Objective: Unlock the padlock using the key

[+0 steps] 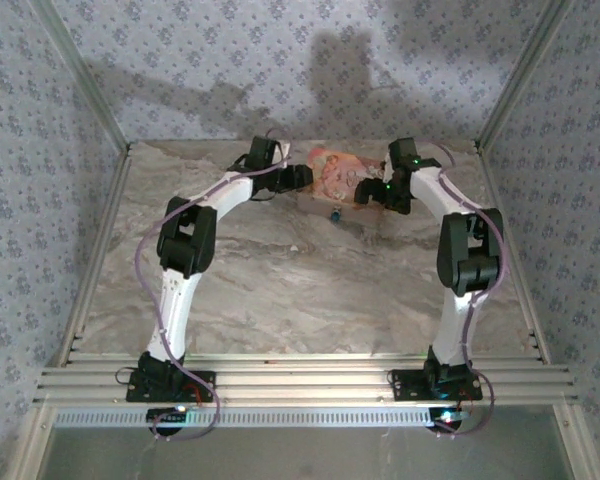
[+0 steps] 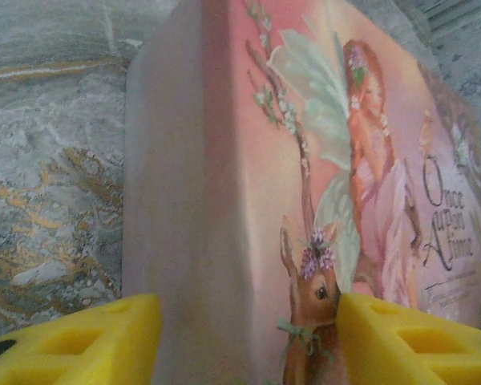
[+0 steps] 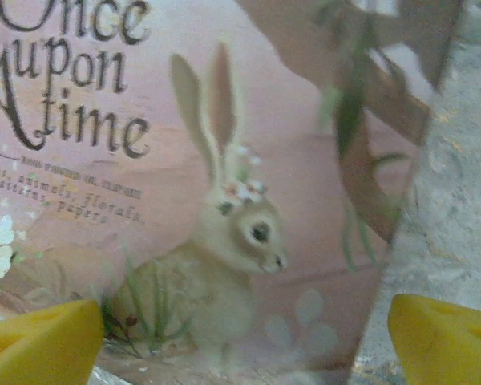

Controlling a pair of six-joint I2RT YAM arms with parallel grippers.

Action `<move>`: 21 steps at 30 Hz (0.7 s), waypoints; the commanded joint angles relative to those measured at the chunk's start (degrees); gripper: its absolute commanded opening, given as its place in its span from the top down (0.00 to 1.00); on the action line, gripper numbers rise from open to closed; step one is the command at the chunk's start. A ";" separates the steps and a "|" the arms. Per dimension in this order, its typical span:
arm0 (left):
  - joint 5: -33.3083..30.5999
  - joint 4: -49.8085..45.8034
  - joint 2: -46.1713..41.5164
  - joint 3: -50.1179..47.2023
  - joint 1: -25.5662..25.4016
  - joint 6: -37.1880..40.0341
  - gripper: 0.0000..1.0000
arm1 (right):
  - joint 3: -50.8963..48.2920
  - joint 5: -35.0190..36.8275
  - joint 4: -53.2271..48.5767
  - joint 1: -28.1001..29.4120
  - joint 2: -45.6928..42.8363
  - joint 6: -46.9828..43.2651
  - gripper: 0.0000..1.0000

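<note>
**Padlock hangs on the near side of the box; both grippers are on the box, not on the lock**

Finding 1. In the top view the padlock (image 1: 335, 213) is a tiny dark-blue speck hanging on the box's near side. It sits just beside the near edge of the pink box (image 1: 332, 172), on the side toward my bases. It falls between my two wrists, slightly closer to the right one. It is too small for me to tell its long axis or which way its keyhole faces.

Finding 2. My left gripper (image 2: 248, 345) has its fingers spread wide, one by the box's plain side and the other over the printed cover. I cannot tell whether either pad touches.

Finding 3. My right gripper (image 3: 240, 345) is likewise spread. One finger hangs over the rabbit picture and the other over bare marble past the box's edge, grasping nothing.

Judgement. The right arm has the shorter reach. It would have to draw back toward me and descend. The box itself crowds the lock from the far side.
</note>
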 commanded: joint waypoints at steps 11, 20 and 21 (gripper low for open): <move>-0.38 4.20 -14.87 -23.27 1.51 -0.64 0.45 | 4.28 -3.54 -3.55 12.89 6.29 -3.23 0.14; -4.04 5.18 -34.34 -47.95 9.39 1.00 0.43 | 15.42 -3.73 -4.78 22.37 12.90 1.82 0.13; -4.17 3.99 -35.17 -48.43 10.00 1.49 0.43 | 16.62 -3.13 -4.60 22.58 13.37 3.46 0.12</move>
